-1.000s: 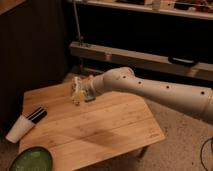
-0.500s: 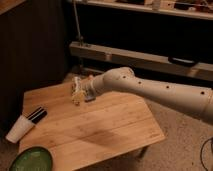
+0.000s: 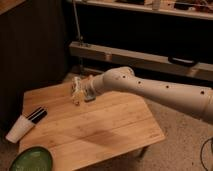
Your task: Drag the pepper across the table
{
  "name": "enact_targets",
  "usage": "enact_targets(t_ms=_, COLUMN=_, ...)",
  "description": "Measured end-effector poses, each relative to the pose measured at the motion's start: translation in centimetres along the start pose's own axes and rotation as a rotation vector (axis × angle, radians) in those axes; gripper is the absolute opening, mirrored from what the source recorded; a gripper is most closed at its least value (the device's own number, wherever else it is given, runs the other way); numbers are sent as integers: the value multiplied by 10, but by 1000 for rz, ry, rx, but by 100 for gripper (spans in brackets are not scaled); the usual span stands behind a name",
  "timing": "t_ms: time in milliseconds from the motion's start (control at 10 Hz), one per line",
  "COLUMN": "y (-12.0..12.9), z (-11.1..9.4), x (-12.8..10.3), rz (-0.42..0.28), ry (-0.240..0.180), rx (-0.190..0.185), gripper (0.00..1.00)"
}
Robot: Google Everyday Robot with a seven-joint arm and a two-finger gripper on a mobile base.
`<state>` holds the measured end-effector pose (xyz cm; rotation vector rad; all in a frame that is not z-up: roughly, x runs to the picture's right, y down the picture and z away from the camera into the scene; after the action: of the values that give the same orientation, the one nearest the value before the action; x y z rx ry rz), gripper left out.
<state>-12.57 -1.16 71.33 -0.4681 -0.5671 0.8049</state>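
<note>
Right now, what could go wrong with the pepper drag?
1. The gripper sits close to the table's far edge; a drag that way could tip the pepper off.
2. The pepper isn't visible by the gripper, so contact is unconfirmed.
3. A front-left drag heads for the white cup and green bowl.

wall (image 3: 35, 45): dark panel, left | shelf (image 3: 140, 57): long, grey, behind | floor (image 3: 180, 145): speckled | light: dim

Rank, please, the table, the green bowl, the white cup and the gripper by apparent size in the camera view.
1. table
2. green bowl, cut off by the frame's bottom edge
3. white cup and the gripper, at the table's far side: similar, so unranked
</note>
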Motion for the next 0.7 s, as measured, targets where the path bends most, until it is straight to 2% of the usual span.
enact_targets(t_ms=200, y=-31, z=5, x=-10, rz=-11, ry=40, rx=73, gripper=80)
enact_targets(t_ms=300, y=-59, z=9, x=-16, rz=-14, ry=63, rx=115, gripper=80)
enact_targets(t_ms=700, y=-154, z=32, x=-32, rz=-13, ry=150, rx=217, gripper=80)
